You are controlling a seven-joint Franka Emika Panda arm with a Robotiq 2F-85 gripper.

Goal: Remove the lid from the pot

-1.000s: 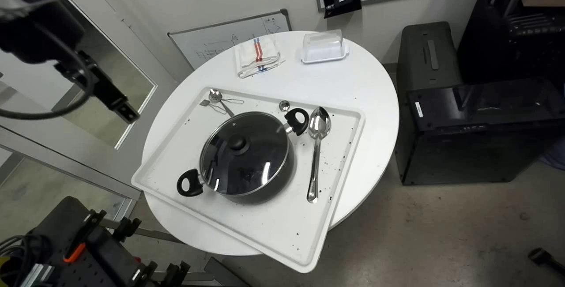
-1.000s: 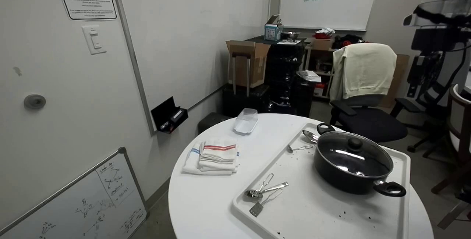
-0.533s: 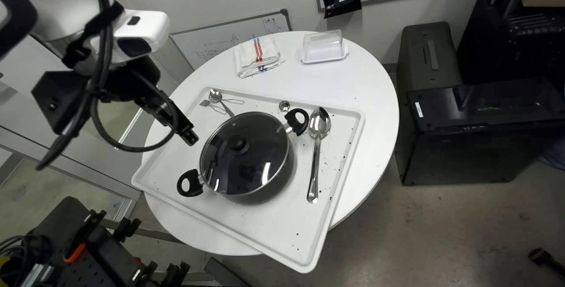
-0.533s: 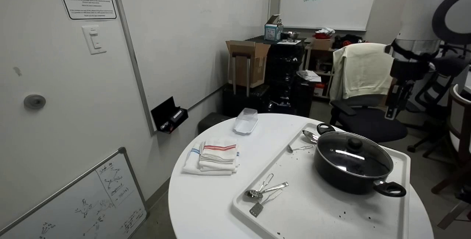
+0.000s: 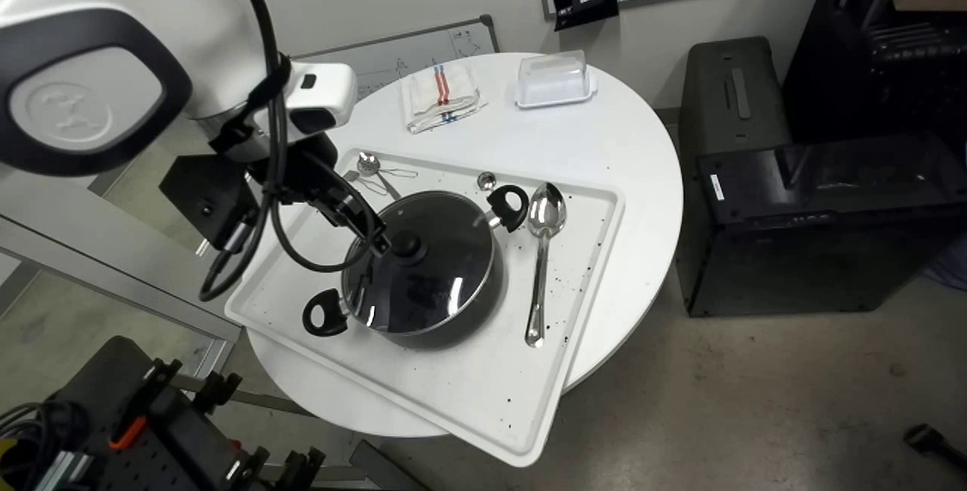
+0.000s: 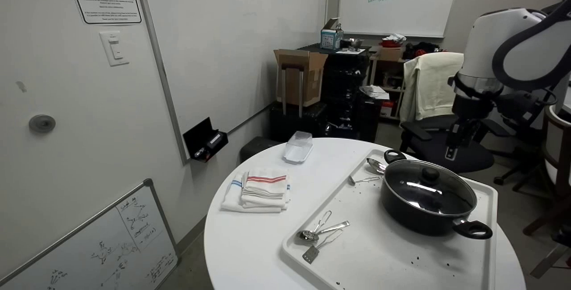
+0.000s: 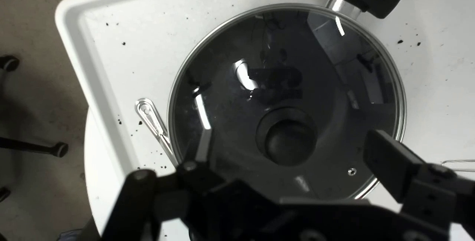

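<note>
The glass lid [image 5: 442, 279] with its dark knob [image 5: 406, 245] sits on the black pot [image 5: 461, 336], covering it. The lid [image 6: 419, 194] and pot [image 6: 415, 221] also show in an exterior view, with loop handles on two sides. My gripper [image 5: 380, 244] is above the lid, close to the knob in that picture. In an exterior view the gripper [image 6: 451, 152] hangs above and behind the pot, apart from the lid. In the wrist view the gripper [image 7: 289, 137] is open and empty, its fingers spread either side of the knob [image 7: 290, 142]. The pot's inside is dark through the glass.
The pot stands on a white tray [image 5: 529, 400] on a round white table [image 5: 642, 174]. A large metal spoon [image 5: 541, 264] lies beside the pot. Small utensils [image 6: 319, 236] lie near the tray's corner. Folded towels [image 6: 263, 192] and a clear-lidded dish [image 6: 298, 149] stand on the table.
The arm has come in from the side and down, bringing my gripper over the pot near the knob. The lid, pot and other things have not moved.
</note>
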